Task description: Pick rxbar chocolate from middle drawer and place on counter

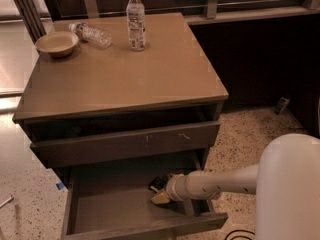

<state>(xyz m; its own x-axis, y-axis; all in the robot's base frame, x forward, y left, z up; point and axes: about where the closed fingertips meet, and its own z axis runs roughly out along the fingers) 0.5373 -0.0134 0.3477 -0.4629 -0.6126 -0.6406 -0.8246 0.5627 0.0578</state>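
Observation:
The middle drawer [107, 215] is pulled open at the bottom of the cabinet. The black rxbar chocolate [158, 183] lies at the drawer's right back, partly hidden by the arm. My gripper [161, 196] reaches into the drawer from the right and sits right at the bar, its yellowish fingertip beside it. The counter [125, 71] is the flat grey-brown top of the cabinet above.
On the counter stand an upright water bottle [135, 20], a bottle lying on its side [92, 34] and a pale bowl [56, 43] at the back left. The scratched upper drawer [125, 143] sticks out slightly above the open one. Speckled floor lies on the right.

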